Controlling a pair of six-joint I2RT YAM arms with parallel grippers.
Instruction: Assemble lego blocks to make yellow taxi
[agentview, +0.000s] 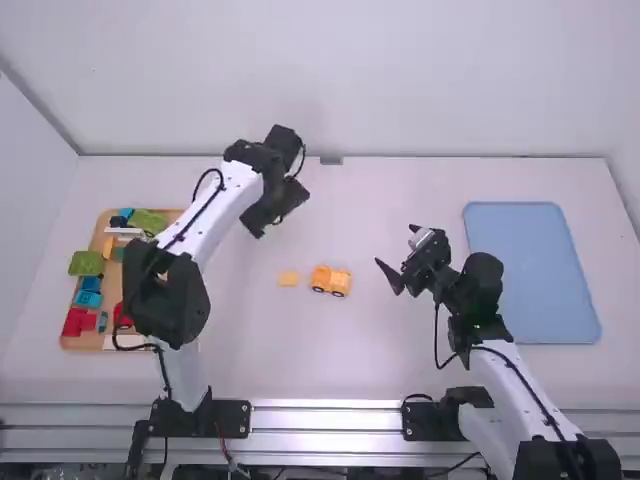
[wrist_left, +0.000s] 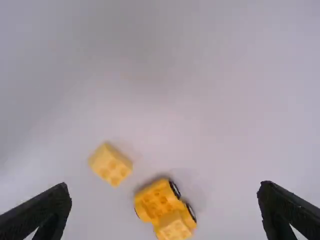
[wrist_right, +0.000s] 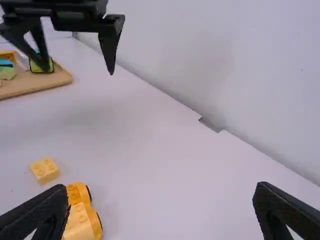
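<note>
- We see the yellow toy car (agentview: 331, 281) near the middle of the table (agentview: 400, 190), standing on its dark wheels.
- One yellow block rides on top of the car, at the end farther from the loose block, leaving studs bare toward the other end.
- The loose yellow block (agentview: 289, 279) sits studs up on the table just beside the car, on its left in the high view, and we see a gap between the two.
- Our left claw (agentview: 280, 212) is above the table beyond the loose block, its fingers spread wide with nothing between them.
- Our right claw (agentview: 393, 246) is to the right of the car, also wide and holding nothing, well apart from it.
- At the table's left side we have the wooden tray (agentview: 69, 342), with green blocks (agentview: 87, 263), blue blocks (agentview: 88, 292) and red blocks (agentview: 78, 322) on it; our left arm hides part of it.
- The flat blue tray (agentview: 530, 270) lies on the right side of the table, beyond our right arm.
</note>
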